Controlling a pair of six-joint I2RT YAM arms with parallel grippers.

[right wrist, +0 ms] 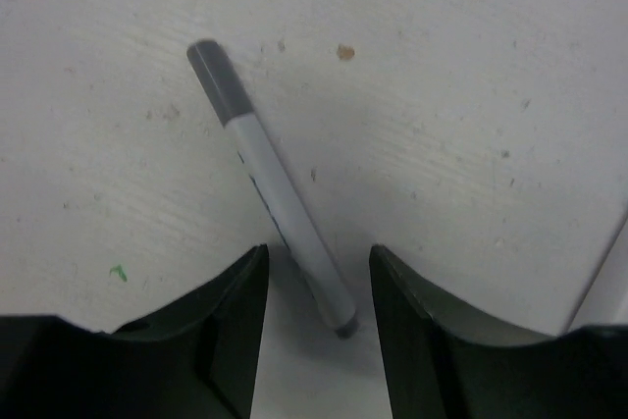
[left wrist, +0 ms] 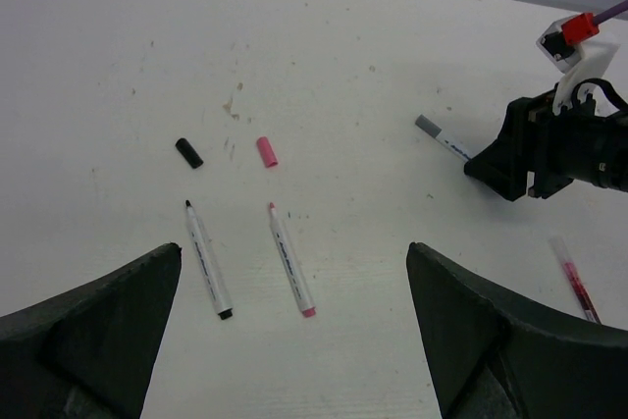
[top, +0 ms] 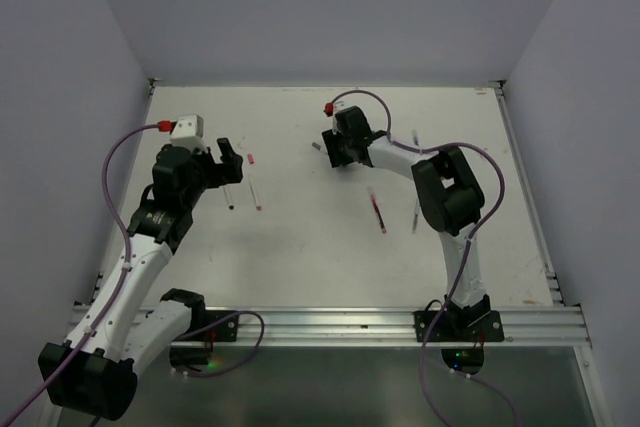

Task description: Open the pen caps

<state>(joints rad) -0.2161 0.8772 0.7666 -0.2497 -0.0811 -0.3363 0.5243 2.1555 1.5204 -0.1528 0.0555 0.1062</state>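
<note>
Two uncapped pens lie side by side: a black-tipped pen (left wrist: 208, 260) and a pink-tipped pen (left wrist: 291, 260). Their caps lie loose beyond them, the black cap (left wrist: 189, 153) and the pink cap (left wrist: 267, 151). My left gripper (left wrist: 292, 254) hangs open above these two pens and holds nothing. A white pen (right wrist: 280, 203) with its grey cap (right wrist: 211, 71) still on lies on the table. My right gripper (right wrist: 316, 262) is low over its tail end, with the jaws half closed either side of the barrel. A gap still shows on both sides of the barrel.
A dark red pen (top: 377, 212) and another pen (top: 415, 215) lie right of centre, near the right arm's elbow. One more pen (top: 415, 137) lies behind that arm. The table (top: 300, 257) is walled at the back and sides.
</note>
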